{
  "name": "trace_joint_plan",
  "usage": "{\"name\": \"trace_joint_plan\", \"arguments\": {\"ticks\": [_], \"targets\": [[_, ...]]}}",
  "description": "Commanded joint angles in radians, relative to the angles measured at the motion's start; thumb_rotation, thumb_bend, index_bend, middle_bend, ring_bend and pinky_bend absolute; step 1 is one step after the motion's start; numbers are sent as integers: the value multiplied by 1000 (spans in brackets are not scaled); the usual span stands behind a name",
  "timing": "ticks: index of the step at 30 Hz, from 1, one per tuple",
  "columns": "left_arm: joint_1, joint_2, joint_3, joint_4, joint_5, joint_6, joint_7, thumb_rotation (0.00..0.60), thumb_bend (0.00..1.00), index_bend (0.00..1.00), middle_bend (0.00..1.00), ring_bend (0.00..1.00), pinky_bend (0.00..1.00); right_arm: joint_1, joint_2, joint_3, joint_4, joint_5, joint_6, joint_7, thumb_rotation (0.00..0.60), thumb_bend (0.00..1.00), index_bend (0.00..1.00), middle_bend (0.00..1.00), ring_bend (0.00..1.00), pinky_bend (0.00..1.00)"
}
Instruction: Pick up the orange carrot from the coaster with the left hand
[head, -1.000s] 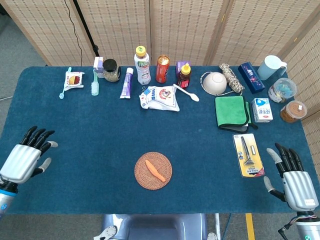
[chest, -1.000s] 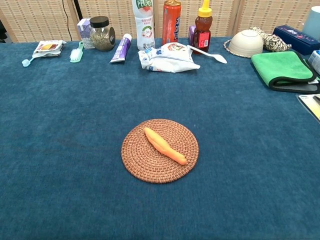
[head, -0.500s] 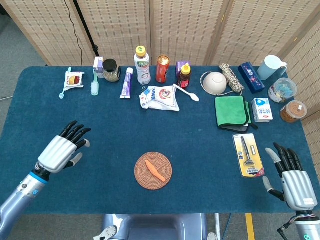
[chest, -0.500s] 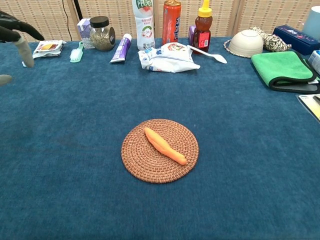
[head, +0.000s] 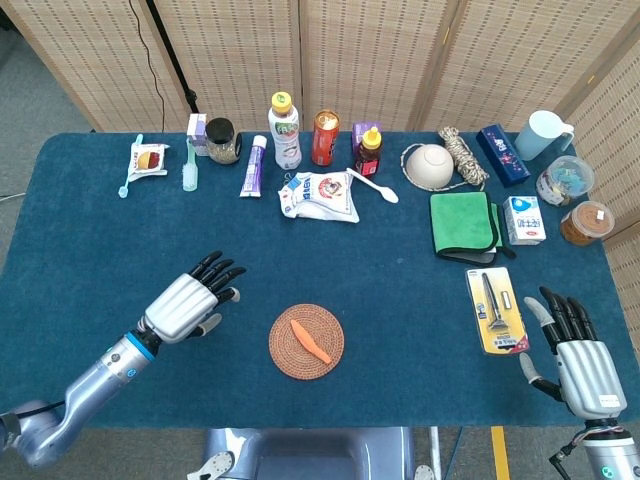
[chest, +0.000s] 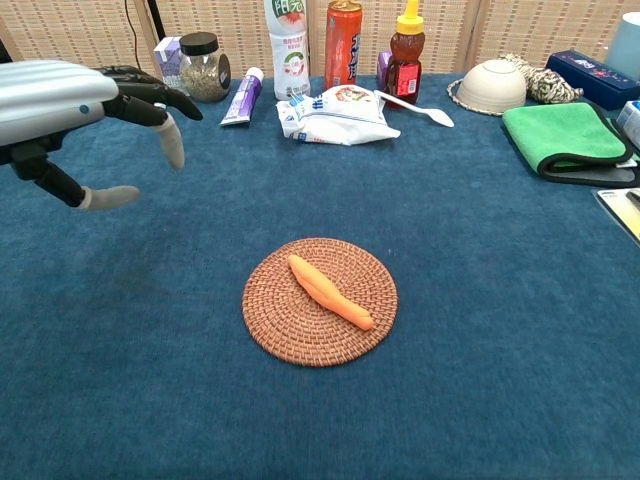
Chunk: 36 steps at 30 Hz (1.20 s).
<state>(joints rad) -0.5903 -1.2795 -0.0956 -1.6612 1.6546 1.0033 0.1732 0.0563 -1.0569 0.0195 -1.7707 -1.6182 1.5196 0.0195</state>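
Carrot (head: 311, 341) first: we found the orange piece lying slantwise on the round woven coaster (head: 306, 342), near the middle of the tabletop's (head: 90, 240) front edge, with nothing touching it. Going from large to small, we noted the blue tabletop, then the two arms. The left hand (head: 186, 303) hovered off to the coaster's left, holding nothing, fingers spread and pointing toward the far edge. The right hand (head: 577, 360) sat at the front right corner, fingers likewise apart and empty; only the head view showed it, the chest view cutting off that corner. The chest view, in turn, gave us the carrot's tapered end pointing toward the back left. Along the far edge we saw a lidded jar (head: 222, 141) of greenish contents, and at the right edge a clear tub (head: 564, 180) whose contents we could not make out.
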Motion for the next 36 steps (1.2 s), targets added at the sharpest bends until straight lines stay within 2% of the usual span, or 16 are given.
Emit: {"name": "trace_joint_plan", "arguments": {"ticks": [1, 22, 36], "targets": [[-25, -37, -1, 13, -16, -25, 13, 600, 356, 368, 134, 70, 0, 0, 0, 0, 1, 1, 0, 1, 600, 437, 93, 0, 0, 0], [-156, -235, -16, 105, -132, -154, 118, 600, 355, 367, 134, 64, 0, -7, 8, 1, 0, 12, 5, 6, 600, 436, 93, 0, 0, 0], [-217, -329, -21, 144, -238, -210, 222, 600, 356, 368, 133, 62, 0, -14, 16, 1, -5, 17, 11, 4, 600, 436, 93, 0, 0, 0]]}}
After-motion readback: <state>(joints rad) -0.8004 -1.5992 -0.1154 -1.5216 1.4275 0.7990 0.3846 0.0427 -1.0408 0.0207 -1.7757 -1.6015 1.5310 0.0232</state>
